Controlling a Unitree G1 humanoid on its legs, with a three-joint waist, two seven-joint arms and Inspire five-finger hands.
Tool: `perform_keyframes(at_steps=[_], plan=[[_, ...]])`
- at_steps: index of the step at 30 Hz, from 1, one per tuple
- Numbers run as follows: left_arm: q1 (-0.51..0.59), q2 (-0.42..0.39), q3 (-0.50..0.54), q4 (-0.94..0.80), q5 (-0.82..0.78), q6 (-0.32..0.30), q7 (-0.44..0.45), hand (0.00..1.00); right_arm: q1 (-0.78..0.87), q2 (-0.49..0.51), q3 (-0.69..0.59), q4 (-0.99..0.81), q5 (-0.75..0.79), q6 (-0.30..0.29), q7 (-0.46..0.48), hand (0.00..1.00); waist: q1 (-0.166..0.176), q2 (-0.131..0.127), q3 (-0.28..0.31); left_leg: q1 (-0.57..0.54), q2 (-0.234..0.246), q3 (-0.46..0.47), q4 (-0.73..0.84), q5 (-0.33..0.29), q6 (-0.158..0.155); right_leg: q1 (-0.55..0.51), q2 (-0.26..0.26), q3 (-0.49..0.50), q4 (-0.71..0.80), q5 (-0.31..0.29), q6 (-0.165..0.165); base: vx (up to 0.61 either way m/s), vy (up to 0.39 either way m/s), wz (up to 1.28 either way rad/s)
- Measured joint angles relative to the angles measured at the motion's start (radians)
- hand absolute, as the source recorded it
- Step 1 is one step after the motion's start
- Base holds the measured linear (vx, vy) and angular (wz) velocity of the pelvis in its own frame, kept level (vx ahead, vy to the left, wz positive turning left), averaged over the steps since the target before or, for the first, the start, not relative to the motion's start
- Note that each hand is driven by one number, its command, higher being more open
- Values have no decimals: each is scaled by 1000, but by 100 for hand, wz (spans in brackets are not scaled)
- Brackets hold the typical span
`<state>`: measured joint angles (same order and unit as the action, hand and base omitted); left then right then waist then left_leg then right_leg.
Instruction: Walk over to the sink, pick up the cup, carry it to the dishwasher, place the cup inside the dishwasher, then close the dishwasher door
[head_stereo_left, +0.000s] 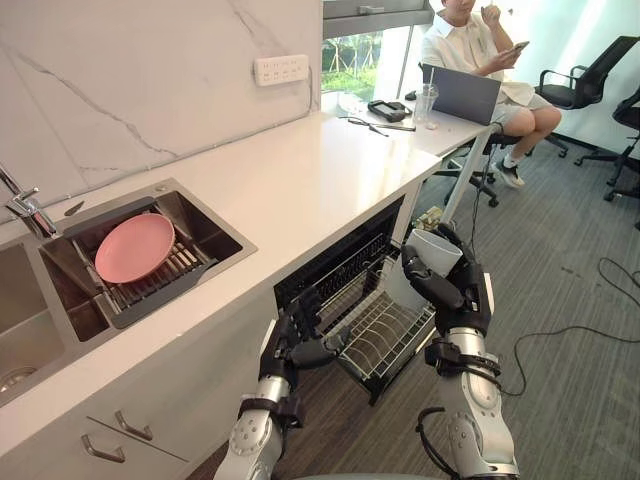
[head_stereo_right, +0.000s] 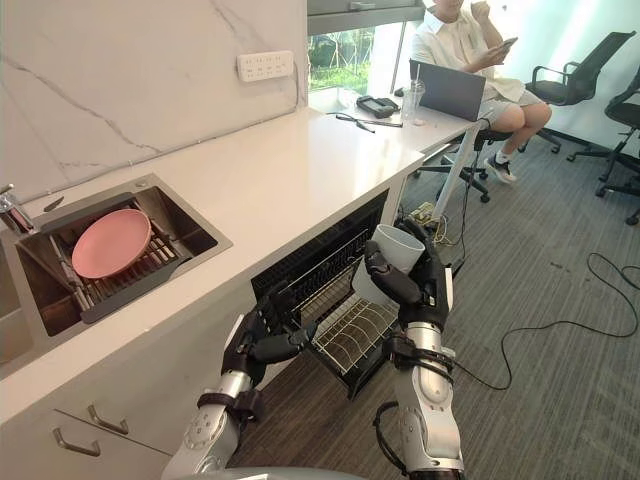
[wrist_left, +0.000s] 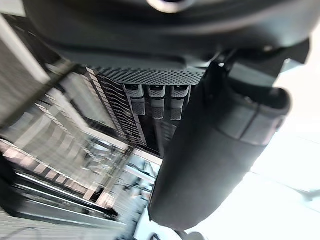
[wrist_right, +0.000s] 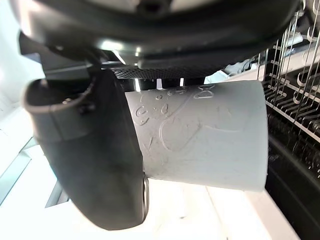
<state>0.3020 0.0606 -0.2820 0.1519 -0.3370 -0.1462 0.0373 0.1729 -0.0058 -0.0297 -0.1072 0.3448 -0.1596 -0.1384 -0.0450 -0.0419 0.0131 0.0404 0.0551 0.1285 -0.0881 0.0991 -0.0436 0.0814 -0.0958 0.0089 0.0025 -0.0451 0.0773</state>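
My right hand (head_stereo_left: 452, 290) is shut on a white cup (head_stereo_left: 425, 260), held tilted just above the right end of the pulled-out wire rack (head_stereo_left: 385, 335) of the dishwasher (head_stereo_left: 340, 265) under the counter. In the right wrist view the thumb (wrist_right: 95, 160) curls round the cup (wrist_right: 205, 135), with rack tines beyond it. My left hand (head_stereo_left: 300, 340) hangs by the rack's left front corner, fingers curled, holding nothing; its thumb (wrist_left: 215, 155) shows large in the left wrist view.
A pink plate (head_stereo_left: 134, 247) lies on a drainer in the sink (head_stereo_left: 200, 240) at the left. The white counter (head_stereo_left: 300, 170) runs back to a desk with a laptop (head_stereo_left: 460, 93), where a person (head_stereo_left: 480, 50) sits. Office chairs (head_stereo_left: 590, 80) stand behind.
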Motion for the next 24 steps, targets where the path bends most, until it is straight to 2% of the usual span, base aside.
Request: perform_keyframes(at_steps=[7,14,20,24], plan=[[20,19,100,195,24,10,-7,90,16,-10,-45,27,-102,-1,6,30,0,6,12,0,0,-5,-4,-2,-2,7,-1,-7,-4,-1,1,-3,-2,2],[22,40,144,389,64,13,-14,90,16,-11,-45,137,-181,-1,14,30,2,18,45,-8,-4,-25,-5,-7,-3,11,-6,-28,-7,-11,9,-3,-4,9],[16,47,179,448,106,13,0,90,14,-16,-44,178,-227,0,17,30,5,24,67,-19,-5,-42,-4,-9,-5,13,-5,-48,-10,-17,4,23,-18,10],[-2,48,199,499,134,12,8,90,-7,-59,-43,192,-276,0,15,30,6,36,81,-45,-8,-51,-3,-11,0,-5,-6,-59,-11,-19,4,52,-23,7]])
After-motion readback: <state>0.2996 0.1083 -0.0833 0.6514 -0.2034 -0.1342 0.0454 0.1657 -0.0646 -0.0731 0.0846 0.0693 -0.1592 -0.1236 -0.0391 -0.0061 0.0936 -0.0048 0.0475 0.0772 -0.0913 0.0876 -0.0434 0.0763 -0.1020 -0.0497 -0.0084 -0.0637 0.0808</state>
